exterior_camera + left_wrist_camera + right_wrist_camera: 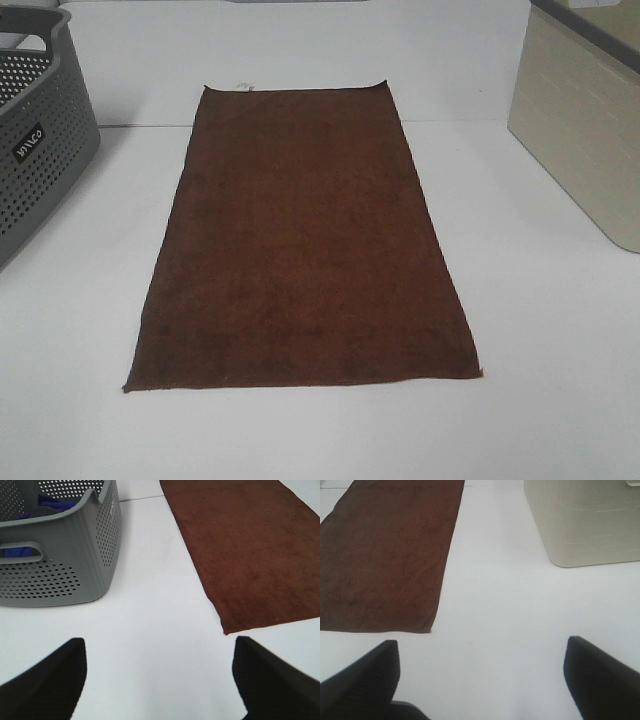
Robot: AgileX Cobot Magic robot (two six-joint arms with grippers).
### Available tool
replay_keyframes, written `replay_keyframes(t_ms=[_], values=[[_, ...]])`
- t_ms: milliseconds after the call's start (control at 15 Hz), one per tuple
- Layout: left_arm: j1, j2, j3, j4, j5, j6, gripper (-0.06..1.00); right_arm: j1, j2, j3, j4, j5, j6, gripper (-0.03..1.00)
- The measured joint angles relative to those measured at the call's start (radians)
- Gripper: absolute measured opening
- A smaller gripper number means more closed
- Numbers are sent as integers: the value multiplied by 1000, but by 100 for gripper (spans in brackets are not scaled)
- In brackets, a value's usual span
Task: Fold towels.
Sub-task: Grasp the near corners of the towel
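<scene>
A dark reddish-brown towel lies spread flat lengthwise on the white table, with a small white tag at its far short edge. Neither gripper shows in the high view. In the left wrist view my left gripper is open and empty over bare table, short of the towel's near left corner. In the right wrist view my right gripper is open and empty over bare table, short of the towel's near right corner.
A grey perforated basket stands at the left edge and holds blue cloth. A cream bin stands at the right; it also shows in the right wrist view.
</scene>
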Motion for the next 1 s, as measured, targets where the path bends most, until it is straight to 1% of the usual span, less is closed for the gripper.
replay_keyframes(t_ms=[1000], values=[[0,0,0,0,0,0,76,0,0,0,0,0,0,83]])
